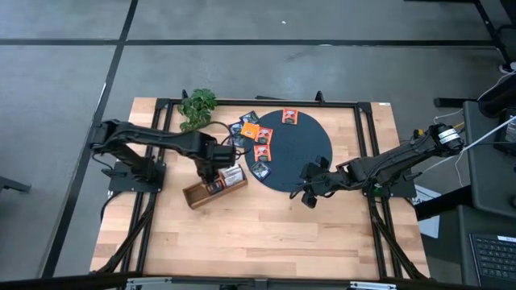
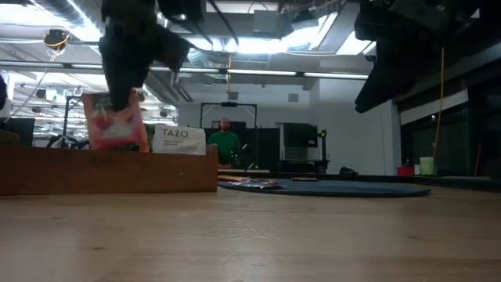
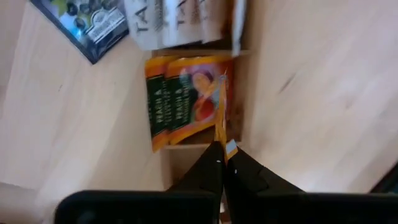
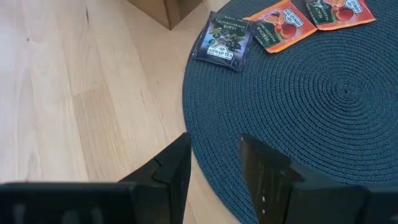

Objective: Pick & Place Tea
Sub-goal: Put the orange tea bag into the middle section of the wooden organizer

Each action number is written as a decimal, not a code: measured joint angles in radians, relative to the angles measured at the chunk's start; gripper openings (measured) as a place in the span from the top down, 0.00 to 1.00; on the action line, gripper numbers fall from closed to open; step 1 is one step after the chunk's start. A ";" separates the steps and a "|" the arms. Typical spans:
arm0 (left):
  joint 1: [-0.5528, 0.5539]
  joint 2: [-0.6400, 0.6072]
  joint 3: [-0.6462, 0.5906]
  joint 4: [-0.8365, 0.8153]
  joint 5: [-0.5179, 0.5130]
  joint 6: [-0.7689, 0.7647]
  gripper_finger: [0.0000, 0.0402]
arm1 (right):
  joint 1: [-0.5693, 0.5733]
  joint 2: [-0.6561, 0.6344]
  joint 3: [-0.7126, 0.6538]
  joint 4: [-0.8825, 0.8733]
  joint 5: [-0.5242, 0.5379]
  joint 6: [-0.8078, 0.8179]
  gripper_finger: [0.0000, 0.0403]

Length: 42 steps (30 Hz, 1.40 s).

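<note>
My left gripper [image 1: 211, 167] stands over the long wooden tray [image 1: 214, 188] and is shut on an orange tea sachet [image 2: 116, 125]. More orange sachets [image 3: 180, 102] lie in the compartment below it, and white sachets [image 3: 168, 18] fill the one beside it. Several orange sachets [image 1: 262, 135] and dark sachets [image 1: 260, 169] lie flat on the dark disc [image 1: 306, 157]. My right gripper [image 1: 310, 190] hovers open over the disc's near edge [image 4: 214, 155], touching nothing. A dark sachet [image 4: 222, 36] and an orange sachet [image 4: 283, 25] lie ahead of it. My left gripper pinches the orange sachet by its top edge [image 3: 224, 147] between the two fingertips, from above and pointing down. The sachet hangs upright below the fingers, seen edge-on in the left wrist view. Its lower edge [image 2: 117, 147] reaches the tray's rim; whether it touches anything inside is hidden.
A green leafy plant [image 1: 197, 107] stands at the table's far side, left of the disc. One dark sachet [image 3: 87, 22] lies on the bare wood beside the tray. Bare tabletop [image 1: 266, 234] stretches along the near side. A person [image 2: 225, 142] stands far behind the table.
</note>
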 joint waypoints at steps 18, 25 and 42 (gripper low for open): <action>0.026 0.136 0.000 0.019 -0.012 0.104 0.99 | 0.000 0.000 0.000 -0.008 0.001 -0.002 0.65; 0.025 0.146 0.000 0.041 -0.013 0.109 0.99 | 0.000 0.000 0.000 -0.012 0.001 -0.010 0.65; 0.024 0.145 0.000 0.062 -0.015 0.162 0.75 | 0.000 0.000 0.000 -0.015 0.065 -0.188 0.65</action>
